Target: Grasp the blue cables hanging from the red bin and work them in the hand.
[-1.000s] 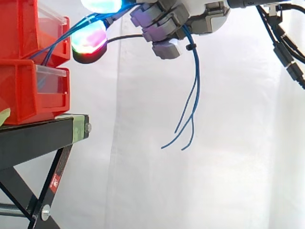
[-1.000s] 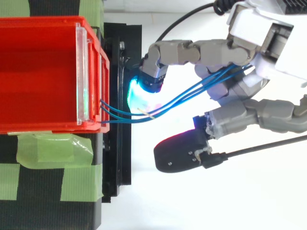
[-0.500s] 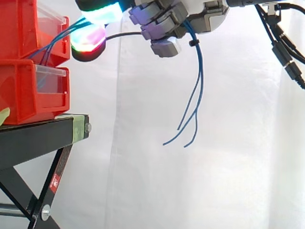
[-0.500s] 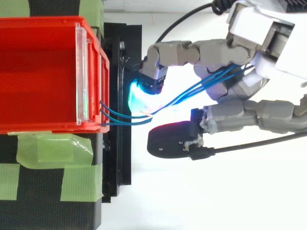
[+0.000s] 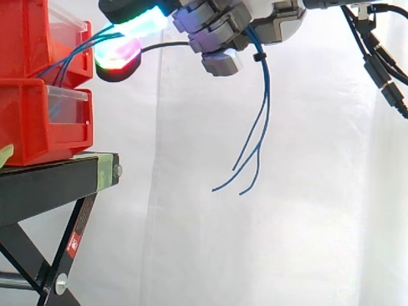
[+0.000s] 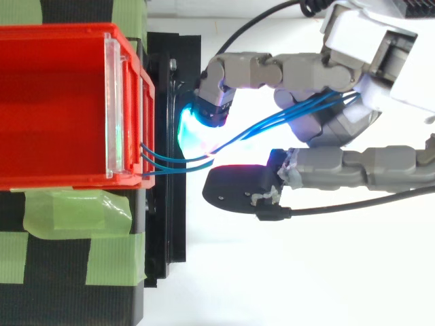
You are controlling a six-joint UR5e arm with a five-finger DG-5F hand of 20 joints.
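Observation:
Several thin blue cables [image 6: 265, 123] leave the front of the lower red bin and run right into my hand [image 6: 360, 47]. The hand is just right of the upper bin, level with its top. Its curled fingers are closed round the cables near the palm. One fingertip [image 6: 194, 132] glows cyan close to the bin front, and a black-backed pad [image 6: 234, 193] lies below the cables. From the side, the cables [image 5: 258, 127] pass through the hand [image 5: 255, 19] and their loose ends hang free below it. A pad [image 5: 118, 54] glows red and green beside the bin [image 5: 32, 38].
The lower red bin [image 5: 38, 121] sits under the upper one on the black stand [image 5: 51, 185]. Green tape [image 6: 68, 210] covers parts of the stand top. A white curtain [image 5: 287, 242] hangs behind, with open air under the hand.
The black-backed pad has crept left toward the bin. The hanging cable ends have swung slightly left.

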